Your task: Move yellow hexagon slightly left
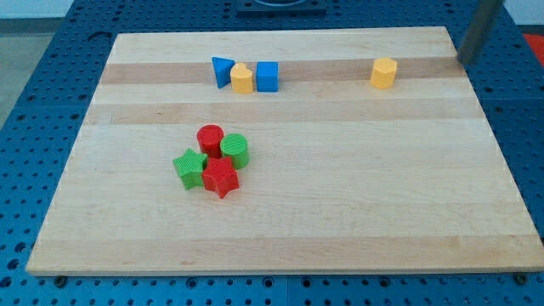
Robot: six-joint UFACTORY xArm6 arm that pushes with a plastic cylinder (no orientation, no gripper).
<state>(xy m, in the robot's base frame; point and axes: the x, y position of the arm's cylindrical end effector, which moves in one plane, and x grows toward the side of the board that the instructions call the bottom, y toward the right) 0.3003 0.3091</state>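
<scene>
The yellow hexagon [384, 73] stands alone near the view's top right on the wooden board [340, 204]. My rod comes down from the view's top right corner. My tip [464, 60] is at the board's right edge, well to the right of the yellow hexagon and a little higher in the view. It touches no block.
A blue triangle [223, 70], a second yellow block [242, 79] and a blue cube [267, 76] stand in a row at the top middle. A red cylinder [210, 138], green cylinder [235, 150], green star [189, 167] and red star [220, 178] cluster left of centre.
</scene>
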